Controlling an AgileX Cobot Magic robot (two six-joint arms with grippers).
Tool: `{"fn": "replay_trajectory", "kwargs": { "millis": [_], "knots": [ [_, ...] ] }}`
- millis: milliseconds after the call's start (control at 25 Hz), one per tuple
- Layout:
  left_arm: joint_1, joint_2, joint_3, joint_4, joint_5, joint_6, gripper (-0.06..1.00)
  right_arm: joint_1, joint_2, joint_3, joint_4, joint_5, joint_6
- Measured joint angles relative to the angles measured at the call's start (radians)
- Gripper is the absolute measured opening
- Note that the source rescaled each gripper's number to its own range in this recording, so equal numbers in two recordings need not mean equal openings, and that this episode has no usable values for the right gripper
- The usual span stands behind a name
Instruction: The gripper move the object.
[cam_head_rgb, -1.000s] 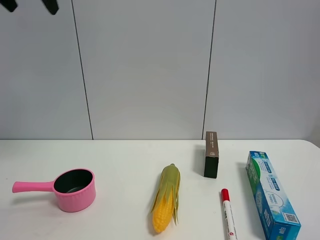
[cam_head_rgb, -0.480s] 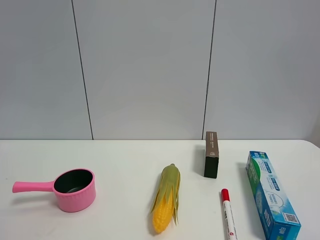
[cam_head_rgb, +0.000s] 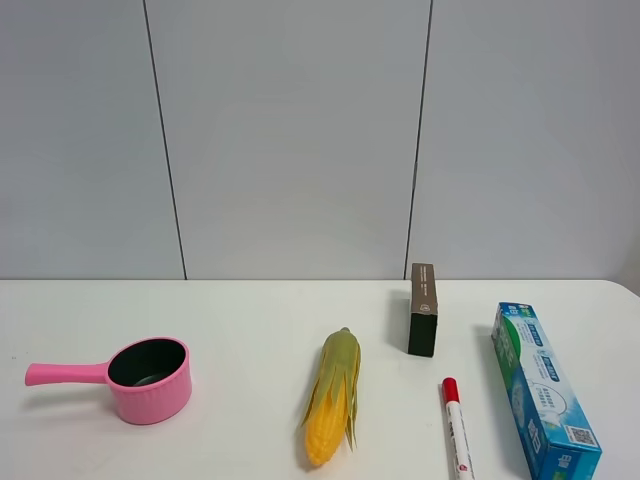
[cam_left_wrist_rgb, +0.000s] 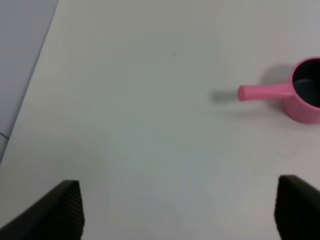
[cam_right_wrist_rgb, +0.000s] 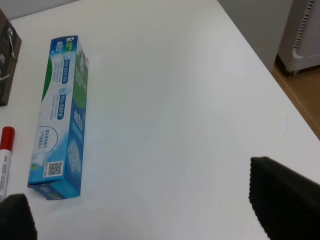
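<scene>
The long blue-and-green toothpaste carton (cam_head_rgb: 545, 390) lies flat at the right end of the white table, one end toward the front edge. It also shows in the right wrist view (cam_right_wrist_rgb: 60, 115). My right gripper (cam_right_wrist_rgb: 150, 210) is open and empty, hovering above bare table beside the carton, apart from it. My left gripper (cam_left_wrist_rgb: 180, 210) is open and empty, high over the left end of the table, well away from the carton. Neither gripper shows in the exterior high view.
A dark brown box (cam_head_rgb: 423, 308) stands left of the carton, and a red-capped marker (cam_head_rgb: 457, 425) lies between them. A corn cob (cam_head_rgb: 335, 395) lies mid-table. A pink saucepan (cam_head_rgb: 150, 378) sits at the left. The table's right edge (cam_right_wrist_rgb: 260, 60) borders the floor.
One second ago dark gripper fingers showed at the top left corner of the exterior high view; they have left that view. The objects on the table have not moved.
</scene>
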Motion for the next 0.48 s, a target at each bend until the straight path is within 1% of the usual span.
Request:
{"fn": "replay_trajectory", "kwargs": {
  "millis": [240,320,480],
  "knots": [
    [0.0,-0.278,0.14,-0.021,-0.026,0.0,0.91,0.0,0.0,0.0,0.0,0.0,0.0],
    [0.0,-0.322,0.177,-0.038,-0.026,0.0,0.91,0.0,0.0,0.0,0.0,0.0,0.0],
    [0.0,-0.33,0.243,-0.089,-0.025,0.0,0.91,0.0,0.0,0.0,0.0,0.0,0.0]
  ]
}}
